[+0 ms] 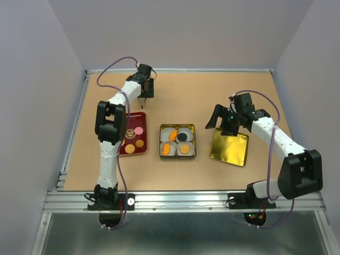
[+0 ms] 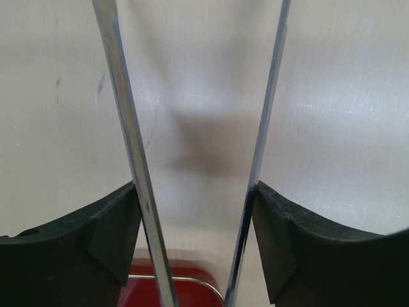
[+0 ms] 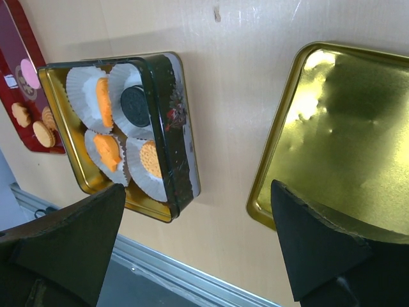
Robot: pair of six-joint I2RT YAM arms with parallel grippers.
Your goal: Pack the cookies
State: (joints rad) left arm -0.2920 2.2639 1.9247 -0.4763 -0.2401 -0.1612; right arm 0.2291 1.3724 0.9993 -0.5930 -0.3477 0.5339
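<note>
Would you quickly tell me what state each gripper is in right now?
The left gripper is opening around metal tongs.
The right gripper is open and empty.

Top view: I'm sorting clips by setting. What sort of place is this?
Probably a robot lab cell: plain grey walls box in a wooden table, and the left arm and right arm are bolted to a metal rail at its edge.

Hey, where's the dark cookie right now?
In the top view the dark cookie sits in a white paper cup at the far right of the open tin, mid-table, between the red tray and the gold lid.
</note>
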